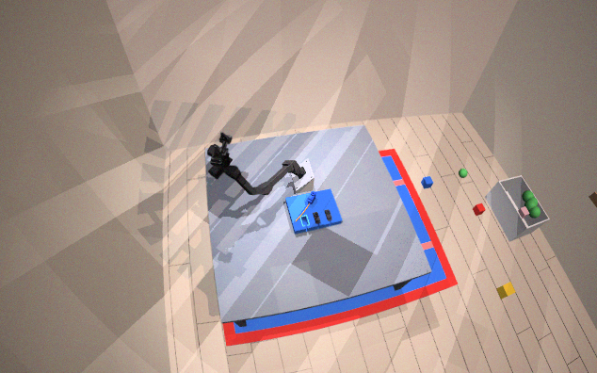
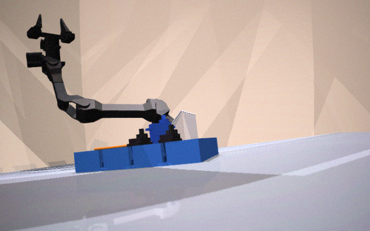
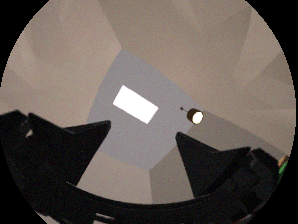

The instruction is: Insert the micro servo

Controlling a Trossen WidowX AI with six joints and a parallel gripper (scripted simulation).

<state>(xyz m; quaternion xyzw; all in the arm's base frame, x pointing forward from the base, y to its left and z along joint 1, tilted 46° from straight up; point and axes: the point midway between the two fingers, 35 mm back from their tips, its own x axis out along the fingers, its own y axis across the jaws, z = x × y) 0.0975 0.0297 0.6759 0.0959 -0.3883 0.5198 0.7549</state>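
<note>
Fingers of my gripper [image 1: 225, 137] [image 2: 51, 24] [image 3: 143, 129] stand wide apart with nothing between, pointing up at upper left of the exterior frame, probably because I must still approach the blue micro servo [image 1: 311, 199] [image 2: 159, 132], which stands on the deck [image 1: 334, 203] [image 2: 184, 151] near the top frame's centre.

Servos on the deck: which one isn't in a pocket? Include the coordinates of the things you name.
The blue servo [image 1: 312, 199] [image 2: 158, 132], orange cable [image 1: 302, 213] [image 2: 111, 147] trailing toward the cyan-outlined pocket [image 1: 300, 220]. The other two are black and sit in the front row.

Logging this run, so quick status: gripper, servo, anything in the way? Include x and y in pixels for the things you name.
Gripper [image 1: 225, 137] [image 2: 50, 18] [image 3: 144, 129] open and raised, nothing held. Blue servo [image 1: 312, 200] [image 2: 156, 132] on deck, outside marked pocket [image 1: 305, 220]. Orange cable [image 1: 302, 213] [image 2: 111, 147] reaches toward pocket.
</note>
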